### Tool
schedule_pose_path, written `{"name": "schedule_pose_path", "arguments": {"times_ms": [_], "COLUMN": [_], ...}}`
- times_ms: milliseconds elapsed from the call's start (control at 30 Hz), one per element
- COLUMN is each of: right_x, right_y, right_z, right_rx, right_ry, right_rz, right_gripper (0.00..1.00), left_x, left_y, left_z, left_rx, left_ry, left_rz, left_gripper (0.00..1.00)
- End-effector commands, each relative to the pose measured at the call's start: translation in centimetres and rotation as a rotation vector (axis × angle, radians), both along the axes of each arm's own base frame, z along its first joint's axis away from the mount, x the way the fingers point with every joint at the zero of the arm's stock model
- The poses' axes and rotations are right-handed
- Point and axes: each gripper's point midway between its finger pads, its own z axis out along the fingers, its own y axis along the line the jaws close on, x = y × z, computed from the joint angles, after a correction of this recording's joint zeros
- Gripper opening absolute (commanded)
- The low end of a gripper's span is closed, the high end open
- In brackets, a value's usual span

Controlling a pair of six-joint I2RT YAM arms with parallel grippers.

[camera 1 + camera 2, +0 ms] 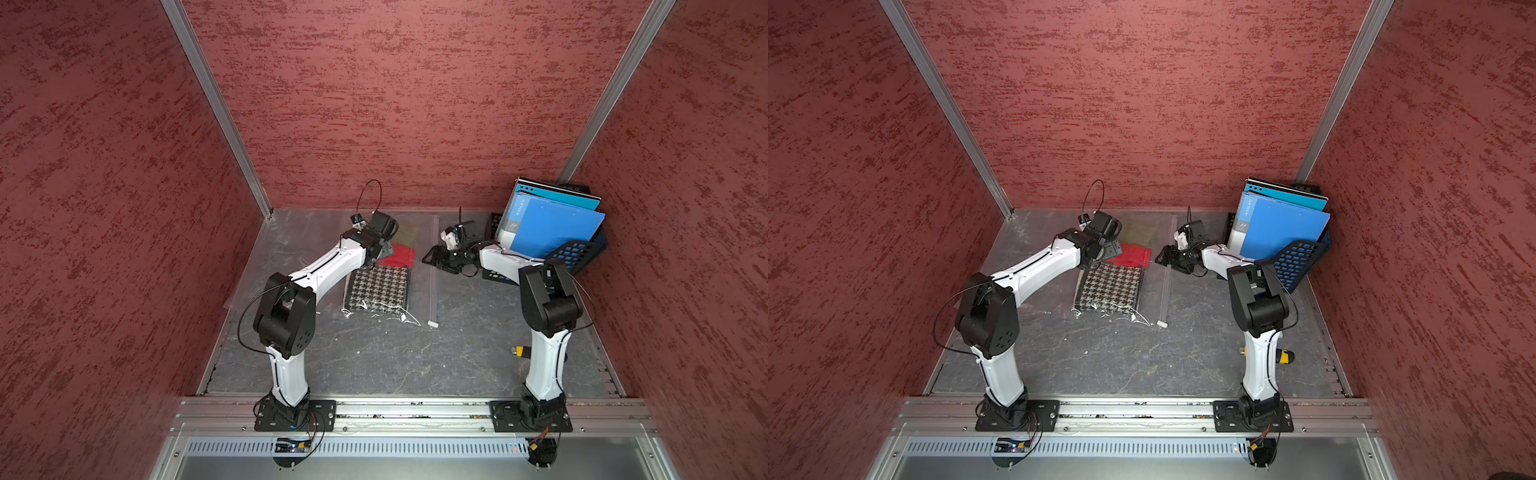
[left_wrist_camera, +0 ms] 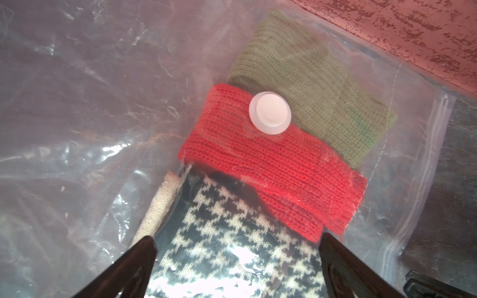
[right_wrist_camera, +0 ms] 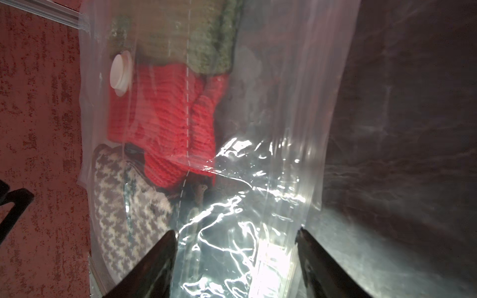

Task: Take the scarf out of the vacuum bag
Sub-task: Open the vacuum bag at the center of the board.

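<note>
Colours inside the clear vacuum bag (image 2: 77, 103)
White valve cap (image 2: 270, 112); olive-green knit scarf (image 2: 309, 85), red knit scarf (image 2: 271, 165), black-and-cream houndstooth scarf (image 2: 232, 245); blue folders (image 1: 552, 228); mottled red walls (image 1: 395, 104).

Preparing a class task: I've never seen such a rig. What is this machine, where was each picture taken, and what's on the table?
The machine is two robot arms, a left arm and a right arm. Two pictures look down from above; the other two come from wrist cameras. A vacuum bag lies flat on the table, holding a green scarf, red scarf and houndstooth scarf. Blue folders lean in a basket. The left gripper and right gripper are open, holding nothing.
</note>
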Motion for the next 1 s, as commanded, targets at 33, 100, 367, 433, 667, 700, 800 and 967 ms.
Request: {"name": "schedule_pose_path", "arguments": {"times_ms": [33,100,367,433,667,700,800,967], "right_x": [1.0,1.2,2.0,2.2,2.7,2.7,2.7,2.6], "right_y": [0.4,0.4,-0.2,0.0,0.7,0.7,0.4,0.4], "right_z": [-0.1,-0.3,-0.8,-0.9,-1.7,-2.0,-2.3,-2.2], "right_rx": [-0.013,-0.015,-0.063,-0.058,-0.025,-0.025,-0.047,-0.045], "right_ry": [-0.028,-0.030,-0.049,-0.046,-0.041,-0.036,-0.029,-0.027], "right_rz": [0.007,0.004,-0.013,-0.008,0.007,0.008,0.000,0.001], "right_gripper": [0.74,0.75,0.75,0.75,0.74,0.74,0.75,0.75], "left_x": [-0.2,-0.2,-0.3,-0.4,-0.4,-0.4,-0.5,-0.5], "left_y": [1.0,1.0,1.2,1.1,1.3,1.3,1.4,1.3], "left_z": [1.2,1.3,1.2,1.2,1.6,1.7,2.1,2.4], "left_rx": [0.013,0.010,0.015,0.012,0.017,0.019,0.023,0.021], "left_ry": [-0.029,-0.032,-0.028,-0.028,-0.036,-0.038,-0.045,-0.049], "left_rz": [0.026,0.028,0.026,0.024,0.017,0.016,0.014,0.009], "left_gripper": [1.00,1.00,1.00,1.00,1.00,1.00,1.00,1.00]}}
